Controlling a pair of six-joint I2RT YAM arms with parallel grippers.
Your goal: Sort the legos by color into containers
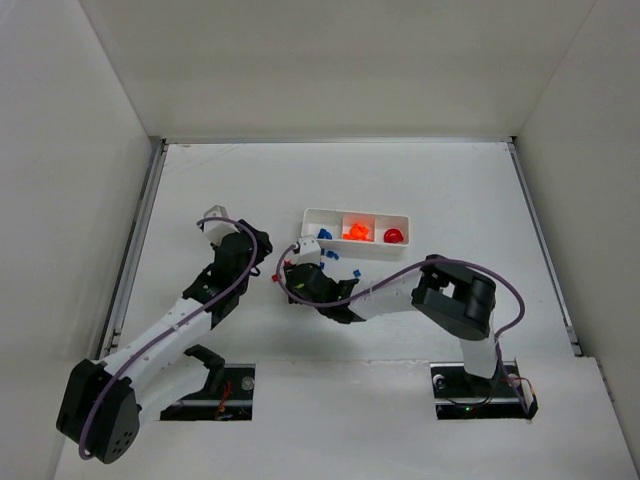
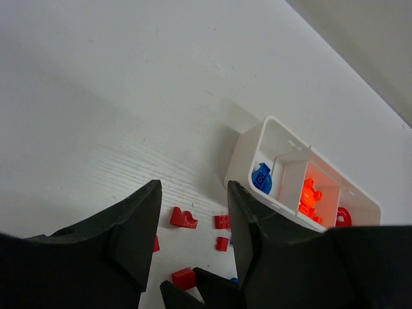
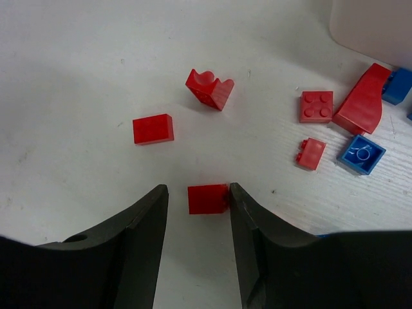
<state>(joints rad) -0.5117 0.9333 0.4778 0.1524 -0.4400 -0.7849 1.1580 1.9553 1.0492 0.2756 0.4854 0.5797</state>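
The white tray (image 1: 357, 213) has three compartments: blue pieces (image 1: 325, 233) on the left, orange (image 1: 354, 232) in the middle, a red ring (image 1: 393, 236) on the right. Loose red and blue legos lie in front of its left end. My right gripper (image 3: 197, 190) is open and low over the table, with a small red brick (image 3: 208, 198) between its jaws, touching the right finger. Other red bricks (image 3: 153, 129) and a blue one (image 3: 362, 154) lie around. My left gripper (image 2: 193, 188) is open and empty, above the red legos (image 2: 183, 218) left of the tray (image 2: 248, 154).
The two grippers are close together by the tray's left end; the right gripper's finger (image 2: 212, 290) shows at the bottom of the left wrist view. The tray's corner (image 3: 373, 26) shows at the top right of the right wrist view. White walls enclose the table.
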